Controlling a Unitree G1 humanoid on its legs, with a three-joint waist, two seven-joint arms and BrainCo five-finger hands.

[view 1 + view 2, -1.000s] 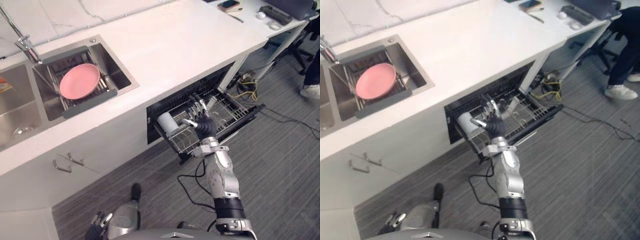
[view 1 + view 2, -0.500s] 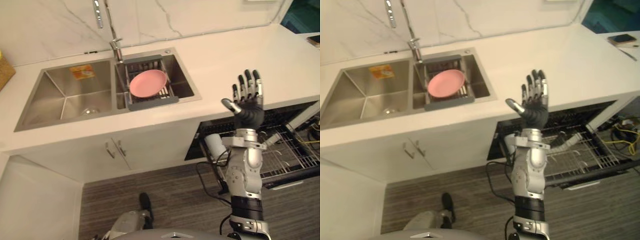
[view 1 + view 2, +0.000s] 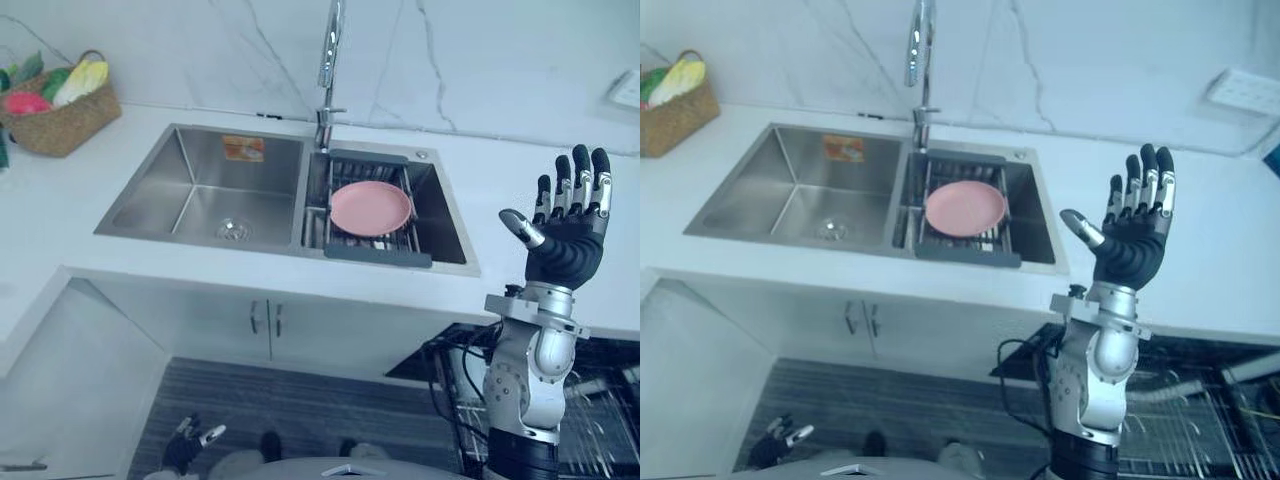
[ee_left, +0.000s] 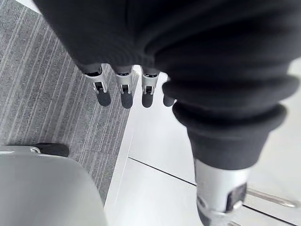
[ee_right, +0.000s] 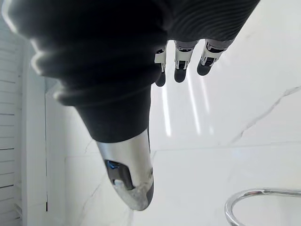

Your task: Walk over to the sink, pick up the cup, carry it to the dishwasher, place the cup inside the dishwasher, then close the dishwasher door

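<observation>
My right hand (image 3: 565,245) is raised open in front of the white counter (image 3: 500,300), fingers straight up and nothing in it. Its wrist view shows the fingers (image 5: 181,59) against the marble wall. Low at the left, my left hand (image 3: 190,448) hangs open over the floor, its fingers (image 4: 122,89) relaxed and empty. The dishwasher's pulled-out wire rack (image 3: 1200,425) lies at the lower right, partly behind my right forearm. I cannot make out the cup from here. The steel double sink (image 3: 200,200) holds a pink plate (image 3: 370,207) on a dark rack in its right basin.
A tall faucet (image 3: 328,60) rises behind the sink. A woven basket (image 3: 60,110) of vegetables stands on the counter at the far left. White cabinet doors with handles (image 3: 265,318) run under the sink, above grey striped floor (image 3: 300,410).
The camera has swung from the dishwasher toward the sink. My right hand has lifted out of the rack, open and empty; the white cup stayed in the rack.
</observation>
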